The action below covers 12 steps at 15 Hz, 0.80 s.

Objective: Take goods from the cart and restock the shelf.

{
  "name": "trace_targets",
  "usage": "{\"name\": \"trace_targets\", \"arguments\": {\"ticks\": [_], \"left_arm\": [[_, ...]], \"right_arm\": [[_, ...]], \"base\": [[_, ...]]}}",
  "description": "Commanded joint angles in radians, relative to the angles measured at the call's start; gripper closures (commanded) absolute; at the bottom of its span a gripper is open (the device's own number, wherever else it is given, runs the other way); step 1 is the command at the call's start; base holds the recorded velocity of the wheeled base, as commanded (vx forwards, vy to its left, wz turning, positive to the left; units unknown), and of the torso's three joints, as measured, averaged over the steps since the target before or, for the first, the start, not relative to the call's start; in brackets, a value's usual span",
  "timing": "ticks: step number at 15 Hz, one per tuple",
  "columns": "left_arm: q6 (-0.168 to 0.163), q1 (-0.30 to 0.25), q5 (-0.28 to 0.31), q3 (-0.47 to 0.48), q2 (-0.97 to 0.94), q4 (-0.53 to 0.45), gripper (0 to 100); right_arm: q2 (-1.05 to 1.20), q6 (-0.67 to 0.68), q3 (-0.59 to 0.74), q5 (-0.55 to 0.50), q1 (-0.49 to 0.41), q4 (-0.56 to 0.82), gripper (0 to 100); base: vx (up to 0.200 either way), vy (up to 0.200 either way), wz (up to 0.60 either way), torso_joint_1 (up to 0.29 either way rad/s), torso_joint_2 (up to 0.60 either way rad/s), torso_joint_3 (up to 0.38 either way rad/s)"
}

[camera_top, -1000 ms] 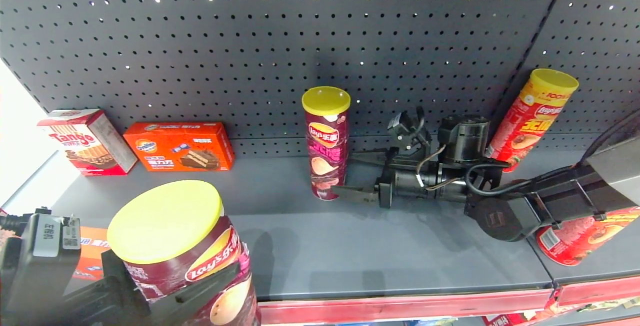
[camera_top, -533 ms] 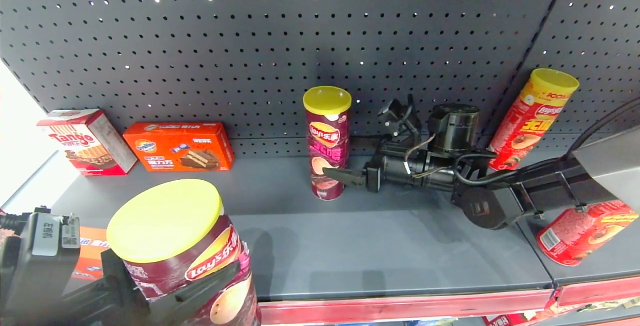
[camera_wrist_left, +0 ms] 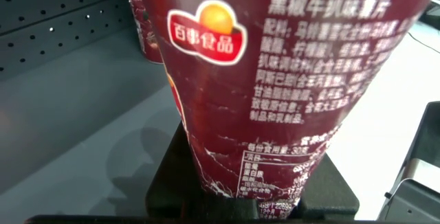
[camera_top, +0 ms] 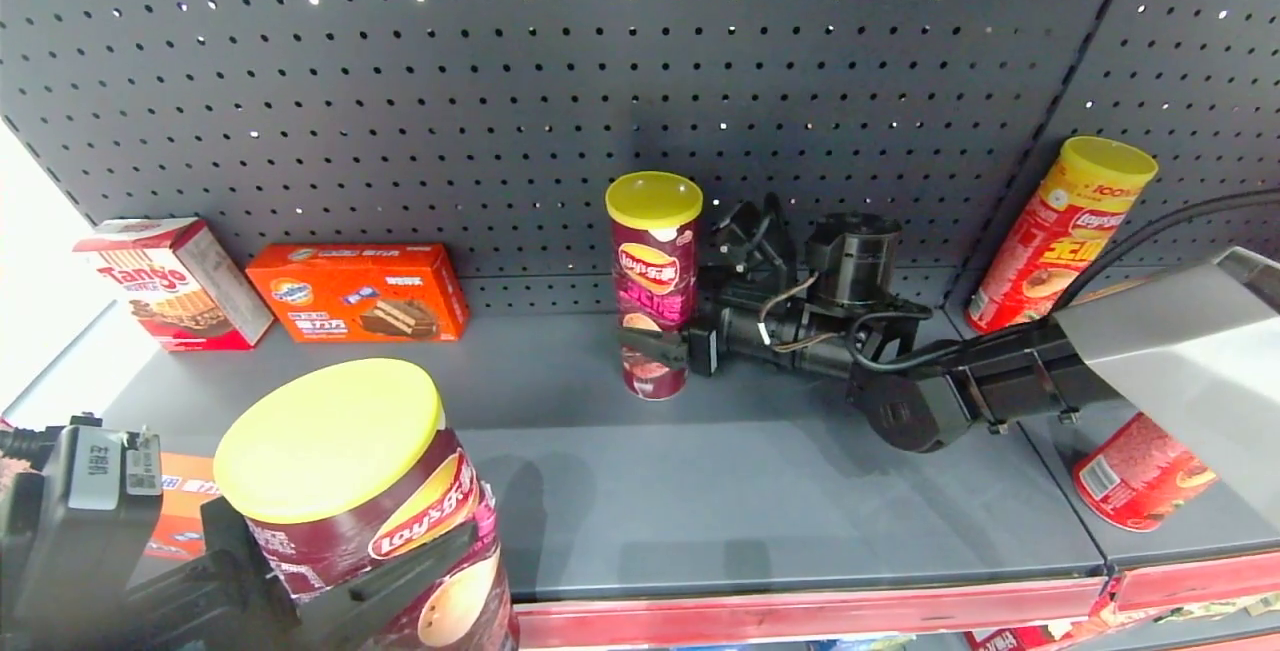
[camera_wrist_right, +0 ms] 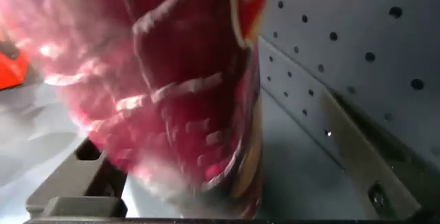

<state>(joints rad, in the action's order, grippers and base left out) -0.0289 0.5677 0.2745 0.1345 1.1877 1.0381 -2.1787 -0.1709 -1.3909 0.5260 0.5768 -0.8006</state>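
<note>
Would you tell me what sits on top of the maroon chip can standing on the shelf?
A yellow plastic lid caps the maroon chip can; the lid hides whatever is inside.

maroon chip can (camera_wrist_right: pixel 185 80) stands near grey pegboard (camera_wrist_right: pixel 357 38).

Dark grey perforated back panel (camera_top: pixel 500 81), upright, holes in regular rows, several showing as bright pinpoints of light; joined at a vertical seam (camera_top: pixel 1090 51) to a second perforated panel (camera_top: pixel 1210 51) set at an angle on the right. Flat matte grey shelf deck (camera_top: pixel 760 491) below, with a red front rail (camera_top: pixel 800 613) along its near edge. Strong white glare (camera_top: pixel 30 261) past the shelf's left end.
</note>
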Motion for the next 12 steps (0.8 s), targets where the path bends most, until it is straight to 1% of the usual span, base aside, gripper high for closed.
{"name": "trace_targets", "arguments": {"ticks": [1,7,10,12], "left_arm": [[0.000,0.000,0.000,-0.004,0.000,0.000,100],[0.000,0.000,0.000,-0.007,-0.003,0.000,100],[0.000,0.000,0.000,-0.007,-0.003,0.000,100],[0.000,0.000,0.000,-0.007,-0.003,0.000,100]], "right_arm": [[-0.029,-0.004,-0.020,0.002,-0.002,-0.017,100],[-0.004,-0.002,-0.005,-0.001,-0.005,-0.028,100],[0.057,-0.002,0.058,0.006,-0.005,-0.028,100],[0.146,-0.004,0.142,0.014,-0.003,-0.028,100]], "base": [[0.000,0.000,0.00,0.000,0.00,0.000],[0.000,0.000,0.00,0.000,0.00,0.000],[0.000,0.000,0.00,0.000,0.00,0.000],[0.000,0.000,0.00,0.000,0.00,0.000]]}}
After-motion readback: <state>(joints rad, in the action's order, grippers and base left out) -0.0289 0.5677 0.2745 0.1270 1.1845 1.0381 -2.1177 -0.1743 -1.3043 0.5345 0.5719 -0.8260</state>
